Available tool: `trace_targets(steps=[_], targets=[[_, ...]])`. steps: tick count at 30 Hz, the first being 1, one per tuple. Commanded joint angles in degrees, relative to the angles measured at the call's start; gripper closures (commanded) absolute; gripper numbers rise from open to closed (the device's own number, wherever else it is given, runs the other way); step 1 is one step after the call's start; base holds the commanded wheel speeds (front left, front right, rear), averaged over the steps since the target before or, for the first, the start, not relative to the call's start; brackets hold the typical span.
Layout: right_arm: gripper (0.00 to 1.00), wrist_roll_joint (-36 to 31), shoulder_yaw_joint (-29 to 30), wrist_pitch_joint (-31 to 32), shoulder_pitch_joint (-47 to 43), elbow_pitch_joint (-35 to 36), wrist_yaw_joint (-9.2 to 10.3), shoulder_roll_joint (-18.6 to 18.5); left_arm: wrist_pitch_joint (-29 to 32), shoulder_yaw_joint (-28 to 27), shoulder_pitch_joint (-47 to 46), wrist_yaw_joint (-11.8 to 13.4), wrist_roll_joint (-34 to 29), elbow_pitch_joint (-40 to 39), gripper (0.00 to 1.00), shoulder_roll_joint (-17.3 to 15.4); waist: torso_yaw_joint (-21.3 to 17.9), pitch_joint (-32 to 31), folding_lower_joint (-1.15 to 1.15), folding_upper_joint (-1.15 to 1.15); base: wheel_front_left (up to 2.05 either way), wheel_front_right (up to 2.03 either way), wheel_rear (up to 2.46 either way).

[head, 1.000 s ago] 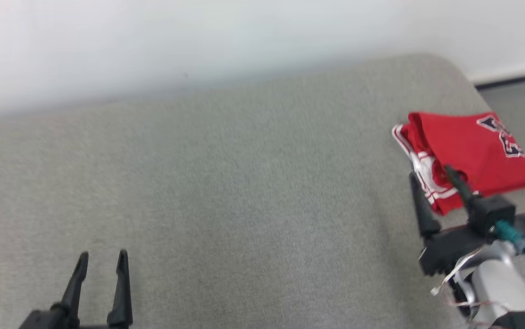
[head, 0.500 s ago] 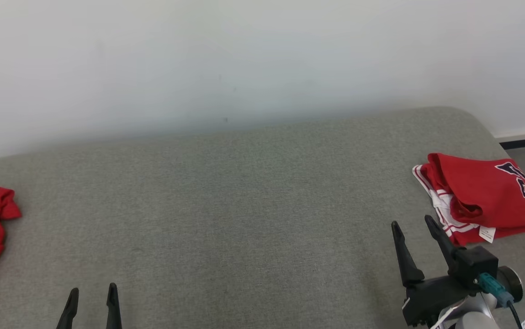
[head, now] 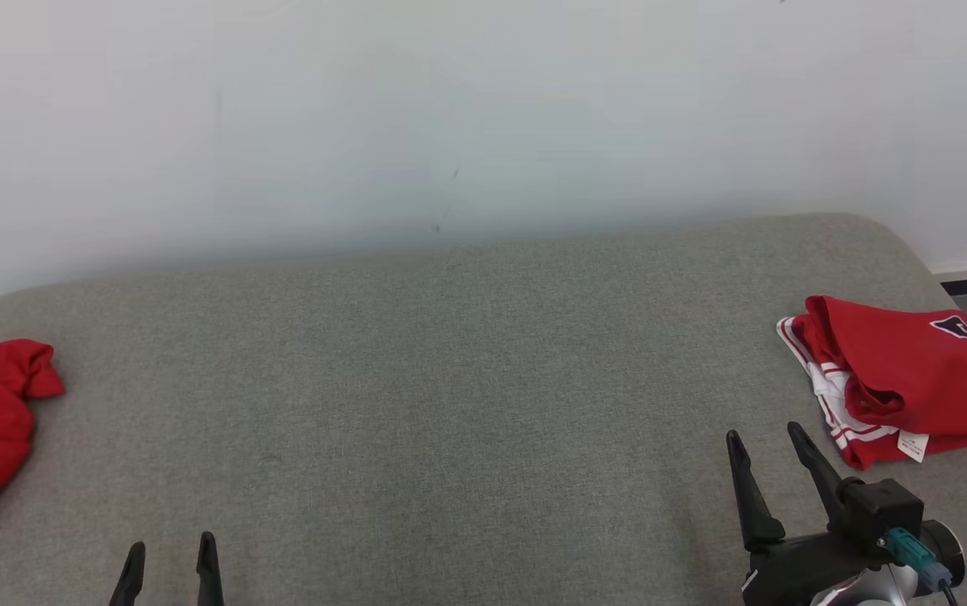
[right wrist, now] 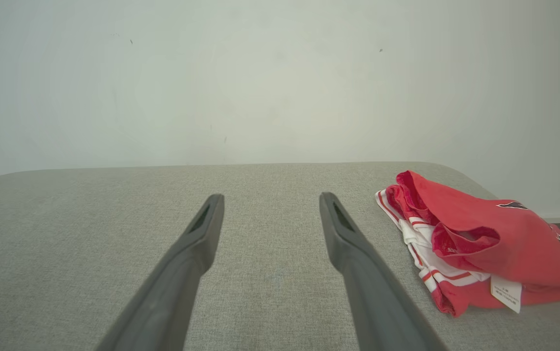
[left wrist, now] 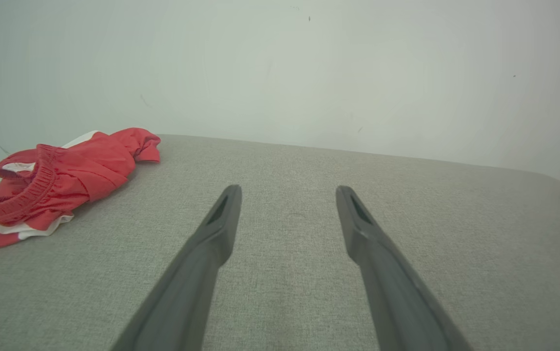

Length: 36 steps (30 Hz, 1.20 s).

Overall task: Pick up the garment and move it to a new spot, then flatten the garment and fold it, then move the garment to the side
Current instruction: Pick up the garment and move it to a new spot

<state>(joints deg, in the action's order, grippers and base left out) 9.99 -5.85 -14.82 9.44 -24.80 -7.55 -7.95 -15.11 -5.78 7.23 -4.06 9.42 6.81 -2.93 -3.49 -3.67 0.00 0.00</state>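
Closest in, over the front part of the grey cushion [head: 449, 379]: left gripper [head: 170, 545] toward the cushion's left half, fingers spread well apart, nothing between them; right gripper [head: 763, 435] toward the cushion's right half, likewise spread and empty. Farther back, at the cushion's left end, a crumpled red garment [left wrist: 60, 180], bunched in a heap, a gathered elastic waistband [left wrist: 31, 187] showing on top, well apart from the left gripper. At the cushion's right end, a folded red garment [right wrist: 479, 234], lying in neat flat layers, white stripes along the side nearer the cushion's middle, a small white label [right wrist: 505, 292] at its near corner; near the right gripper, not touching. Judging by that tidy fold, probably finished and set aside, so most likely the crumpled heap as the garment to pick up next. Looks thin, soft and light: bound to sag and drape once lifted, no stiffness to keep a shape. Best to pinch the waistband, thicker and ribbed, likely the firmest bite. Better not to grab a loose fold: risks catching a single layer or dragging the heap along the cushion. Beyond the cushion's back edge, a pale wall [head: 449, 109]
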Motion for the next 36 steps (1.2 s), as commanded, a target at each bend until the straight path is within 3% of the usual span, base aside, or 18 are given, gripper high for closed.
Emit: trace_targets(steps=[1,7,12,27,36], targets=[[0.00,-0.23,0.16,0.02,-0.32,0.31,0.15,0.15,-0.01,0.01,-0.36,0.02,0.14,-0.19,0.00,0.04,-0.07,0.05,0.00,0.00,0.00,0.00,0.00],[0.00,0.53,0.13,0.43,-0.59,0.45,0.15,0.37,0.00,0.35,-0.56,0.09,0.29,-0.19,0.00,0.04,0.55,0.08,0.00,0.00,0.00,0.00,0.00],[0.00,0.60,-0.08,0.50,-1.15,0.63,0.15,0.48,-0.01,0.43,-0.62,0.37,-0.22,-0.69,0.00,0.03,3.57,-0.12,0.00,0.00,0.00,0.00,0.00],[0.00,1.50,-1.98,0.07,-1.66,0.43,0.15,2.14,0.00,-2.10,2.24,-0.44,-1.64,-1.57,0.00,-0.35,19.78,-1.14,0.00,0.00,0.00,0.00,0.00],[0.00,1.81,-3.55,-0.25,-1.43,-0.24,0.15,3.09,0.00,-3.89,3.13,-0.39,-1.66,-1.58,0.00,-0.45,26.40,-1.44,0.00,0.00,0.00,0.00,0.00]])
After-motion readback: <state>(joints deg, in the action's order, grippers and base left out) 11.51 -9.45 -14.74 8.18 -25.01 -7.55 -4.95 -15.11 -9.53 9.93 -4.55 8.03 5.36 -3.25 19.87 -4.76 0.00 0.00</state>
